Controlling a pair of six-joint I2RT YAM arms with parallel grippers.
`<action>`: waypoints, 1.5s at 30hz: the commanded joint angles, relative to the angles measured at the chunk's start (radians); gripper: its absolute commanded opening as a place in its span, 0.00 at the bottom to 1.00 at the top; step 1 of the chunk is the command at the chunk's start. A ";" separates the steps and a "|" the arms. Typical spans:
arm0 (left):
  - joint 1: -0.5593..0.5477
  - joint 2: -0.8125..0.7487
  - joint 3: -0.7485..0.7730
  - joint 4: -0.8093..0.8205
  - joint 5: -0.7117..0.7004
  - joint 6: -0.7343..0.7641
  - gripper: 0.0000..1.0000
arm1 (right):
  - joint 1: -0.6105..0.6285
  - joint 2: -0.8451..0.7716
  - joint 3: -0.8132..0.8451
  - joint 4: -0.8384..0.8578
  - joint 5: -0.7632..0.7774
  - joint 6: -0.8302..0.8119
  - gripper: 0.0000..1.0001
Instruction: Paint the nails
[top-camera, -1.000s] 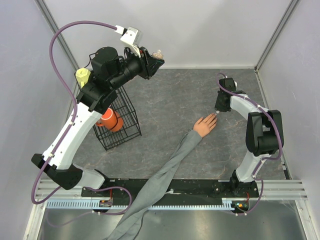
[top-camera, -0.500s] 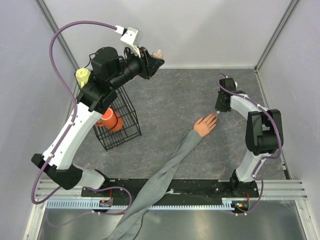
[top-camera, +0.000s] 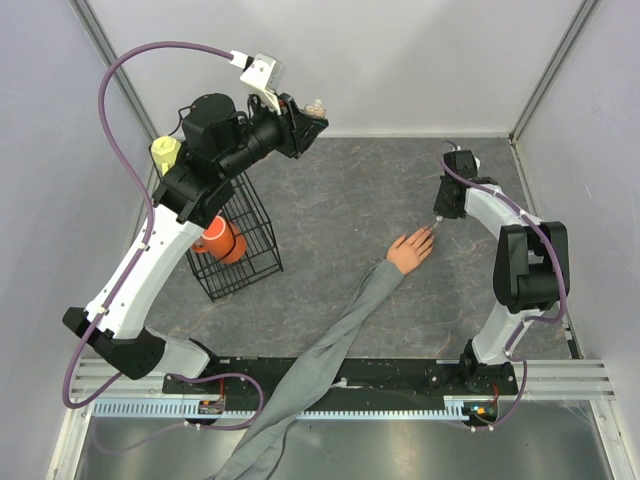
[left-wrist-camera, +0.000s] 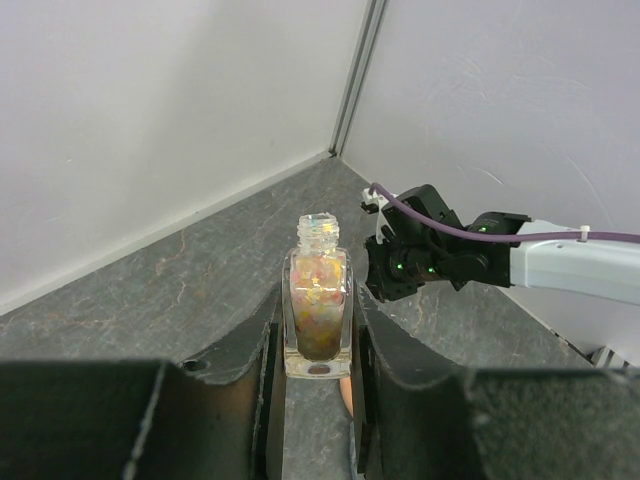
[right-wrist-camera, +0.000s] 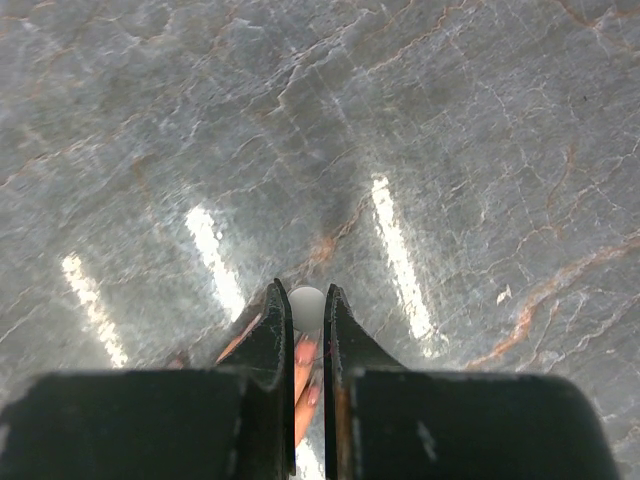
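The peach mannequin hand (top-camera: 410, 249) lies flat mid-table on a long grey sleeve (top-camera: 335, 345). My right gripper (top-camera: 437, 220) points down just over its fingertips. It is shut on a small grey-white brush cap (right-wrist-camera: 306, 307). Below the cap, between the jaws, show two pinkish nails (right-wrist-camera: 304, 354). My left gripper (top-camera: 312, 112) is held high near the back wall. It is shut on an open glass polish bottle (left-wrist-camera: 317, 303) full of coloured glitter, held upright. The bottle's top also shows in the top view (top-camera: 317, 105).
A black wire basket (top-camera: 262, 232) stands at the left with an orange object (top-camera: 220, 240) inside. A yellow object (top-camera: 164, 153) sits behind it. Walls close the back and both sides.
The right wrist has shifted slightly right and back, its tip staying at the hand's fingertips. The left arm has not moved.
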 joint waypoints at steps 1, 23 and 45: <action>0.007 -0.028 0.005 0.033 0.026 -0.019 0.02 | 0.006 -0.076 -0.021 -0.008 -0.039 0.003 0.00; 0.007 -0.067 -0.032 0.039 0.023 -0.046 0.02 | 0.017 -0.072 -0.038 0.012 -0.041 -0.004 0.00; 0.007 -0.061 -0.026 0.042 0.022 -0.037 0.02 | 0.015 -0.029 0.000 0.021 -0.058 -0.001 0.00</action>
